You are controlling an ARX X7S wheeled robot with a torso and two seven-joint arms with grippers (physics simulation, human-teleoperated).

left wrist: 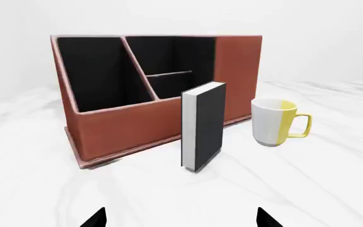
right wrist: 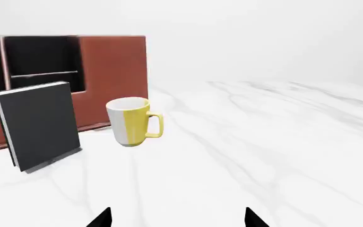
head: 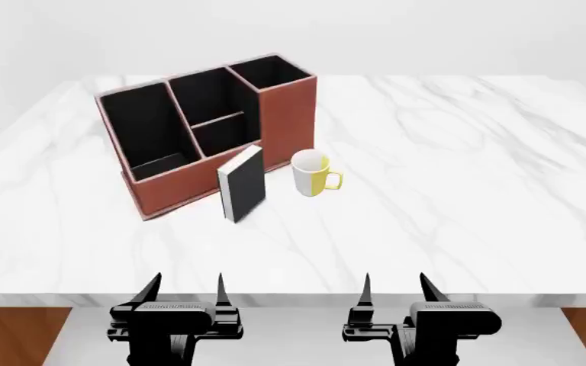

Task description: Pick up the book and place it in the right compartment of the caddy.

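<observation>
Both grippers, left gripper and right gripper, spread and empty at near table edge, pre-reach step; book upright just before caddy, left of mug; next: reach, pinch book.

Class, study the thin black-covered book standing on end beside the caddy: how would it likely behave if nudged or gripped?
The thin black-covered book stands upright on a narrow edge, so a sideways nudge would probably tip it. Its flat covers look stiff, likely suiting a pinch. The smooth white marble table may let it slide.
</observation>
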